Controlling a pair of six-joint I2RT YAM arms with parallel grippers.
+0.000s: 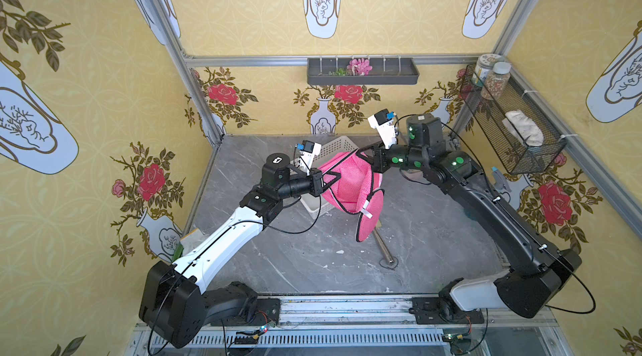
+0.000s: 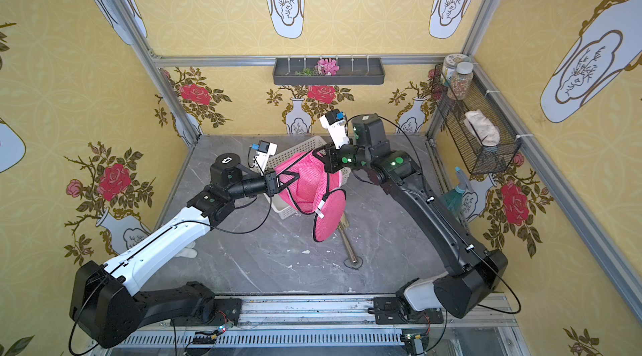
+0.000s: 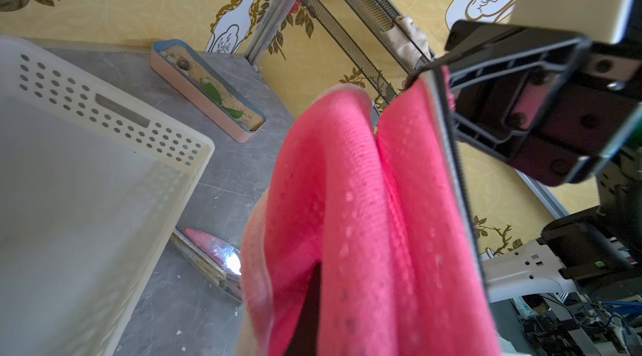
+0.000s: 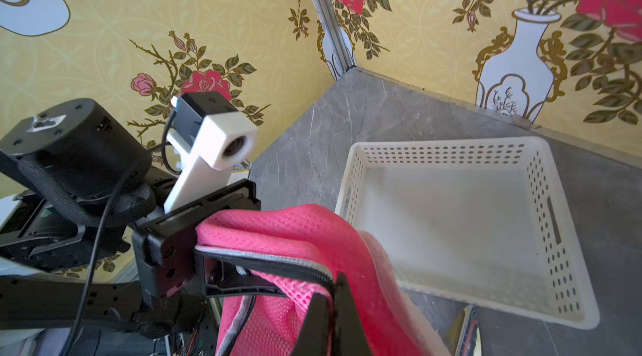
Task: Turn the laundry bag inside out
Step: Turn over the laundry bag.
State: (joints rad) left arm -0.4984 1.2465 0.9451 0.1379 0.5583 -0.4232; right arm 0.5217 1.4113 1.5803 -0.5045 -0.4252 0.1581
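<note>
The bench (image 1: 434, 232) is flat grey stone with pale veins and a few white crumbs on it. Yellow paper walls with red roses and white vases stand on three sides, with silver metal posts in the corners. A long dark tray (image 1: 363, 72) with a pink flower hangs on the back wall, upper middle of the frame. At the upper right, a black wire shelf (image 1: 514, 149) holds two jars (image 1: 495, 79) and a crumpled pale cloth (image 1: 524, 128).

The laundry bag (image 1: 351, 180) hangs in the air in the middle of the frame, over the white basket (image 1: 335, 149). It is soft pink mesh full of tiny holes, with black zipper trim round its edge and a small white tab. A round flap of it dangles toward the lower middle. The basket is hard white plastic dotted with round holes.

The left claw (image 1: 336, 176) is pressed together on the bag's left edge. The right claw (image 1: 363, 155) is pinching the upper right edge by the black trim, so the bag hangs between them.

A shiny metal tool (image 1: 384, 246) lies on the bench below the bag — the flap hides its far end, so I cannot tell what it is. The bag covers most of the basket in both top views. A blue spray bottle (image 1: 500, 180) peeks out behind the right arm. A long pink tray of sand (image 3: 208, 93) shows in the left wrist view, against the wall. Up close there, the mesh is blurry.
</note>
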